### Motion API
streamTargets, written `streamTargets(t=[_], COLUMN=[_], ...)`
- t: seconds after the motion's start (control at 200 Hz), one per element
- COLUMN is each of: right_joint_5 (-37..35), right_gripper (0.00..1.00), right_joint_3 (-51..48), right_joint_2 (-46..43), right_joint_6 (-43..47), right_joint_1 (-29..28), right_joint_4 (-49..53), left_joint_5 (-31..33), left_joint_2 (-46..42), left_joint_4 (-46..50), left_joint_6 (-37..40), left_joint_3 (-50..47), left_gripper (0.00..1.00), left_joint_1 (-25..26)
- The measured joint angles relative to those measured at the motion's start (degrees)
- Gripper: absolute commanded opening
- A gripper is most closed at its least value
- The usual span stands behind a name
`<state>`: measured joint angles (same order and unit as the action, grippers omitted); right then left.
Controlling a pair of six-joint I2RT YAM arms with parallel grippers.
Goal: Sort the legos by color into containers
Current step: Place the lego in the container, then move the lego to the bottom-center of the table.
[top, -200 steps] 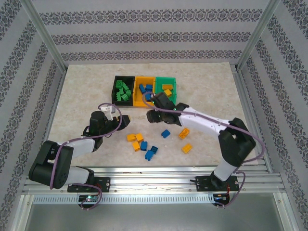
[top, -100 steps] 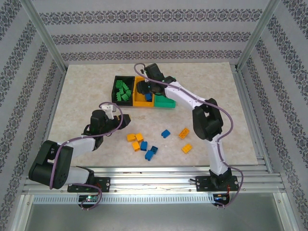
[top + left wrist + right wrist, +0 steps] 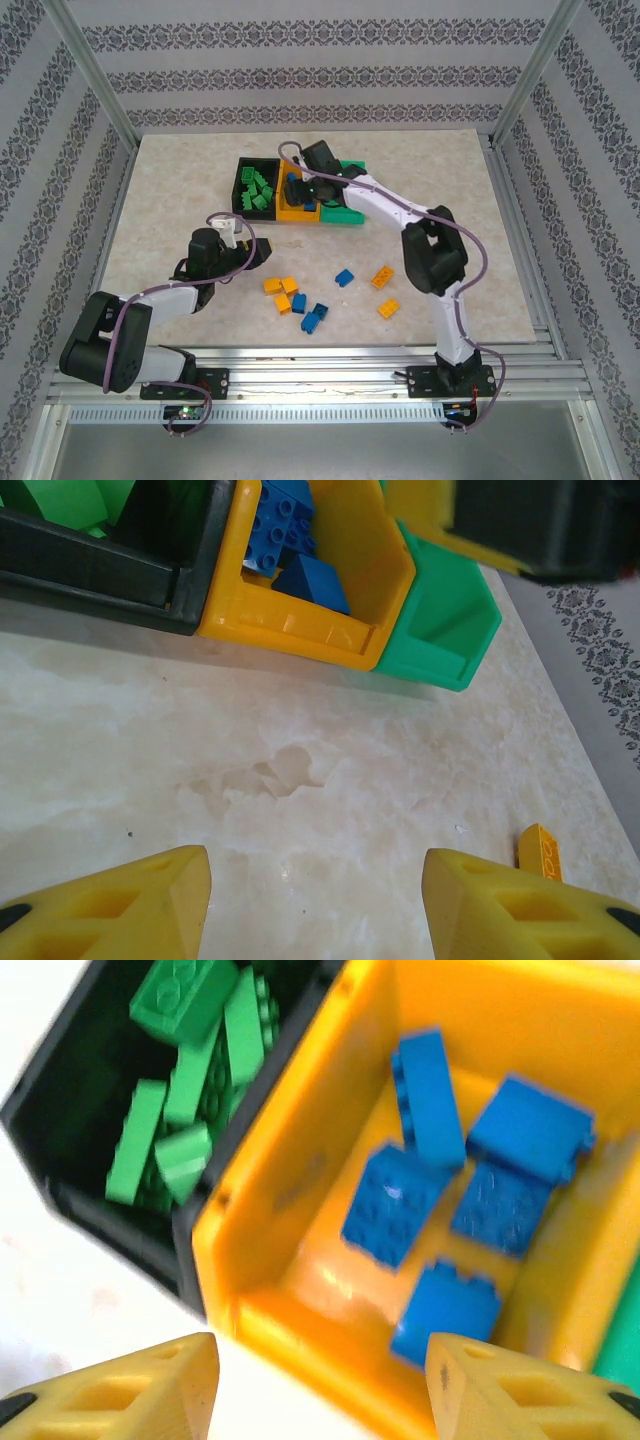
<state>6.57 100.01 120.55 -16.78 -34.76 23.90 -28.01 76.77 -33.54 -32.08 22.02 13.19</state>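
Observation:
The three joined containers stand at the table's far middle: a black bin [image 3: 253, 188] holding green legos [image 3: 190, 1070], an orange-yellow bin [image 3: 290, 212] holding blue legos [image 3: 440, 1180], and a green bin [image 3: 345, 213]. My right gripper [image 3: 297, 188] [image 3: 318, 1352] hovers open over the orange-yellow bin's near wall [image 3: 300, 1330], with nothing between its fingers. My left gripper [image 3: 252, 250] [image 3: 315, 880] stands open low over bare table in front of the bins. Loose blue legos [image 3: 312, 320] and orange legos [image 3: 276, 286] lie near the table's front middle.
One blue lego [image 3: 344, 277] and two orange ones [image 3: 382, 276] [image 3: 388, 307] lie further right. An orange lego [image 3: 540, 848] sits just beyond my left gripper's right finger. The right arm's forearm [image 3: 390, 205] crosses above the green bin.
My right arm has swung from the table's middle up to the orange-yellow bin and now hangs over it, open. The left arm has stayed put.

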Motion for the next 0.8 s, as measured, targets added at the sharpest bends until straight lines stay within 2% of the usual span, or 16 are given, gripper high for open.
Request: streamTargets(t=[0.205, 0.375, 0.575, 0.799], right_joint_5=[2.67, 2.62, 1.03, -1.49], right_gripper=[0.60, 0.60, 0.61, 0.62], right_joint_3=[-18.23, -29.16, -38.14, -43.19], right_joint_2=[-14.62, -22.36, -27.52, -27.74], right_joint_6=[0.87, 1.60, 1.31, 0.90], right_joint_1=[-1.51, -2.51, -3.04, -3.58], right_joint_4=[-2.91, -3.87, -3.58, -1.97], left_joint_5=[-0.02, -0.02, -0.02, 0.00], left_joint_2=[0.00, 0.00, 0.07, 0.07], left_joint_4=[0.00, 0.00, 0.00, 0.00], left_joint_6=[-0.02, -0.02, -0.02, 0.00], left_joint_3=[0.00, 0.00, 0.00, 0.00], left_gripper=[0.58, 0.58, 0.58, 0.58], left_joint_1=[0.11, 0.26, 0.26, 0.26])
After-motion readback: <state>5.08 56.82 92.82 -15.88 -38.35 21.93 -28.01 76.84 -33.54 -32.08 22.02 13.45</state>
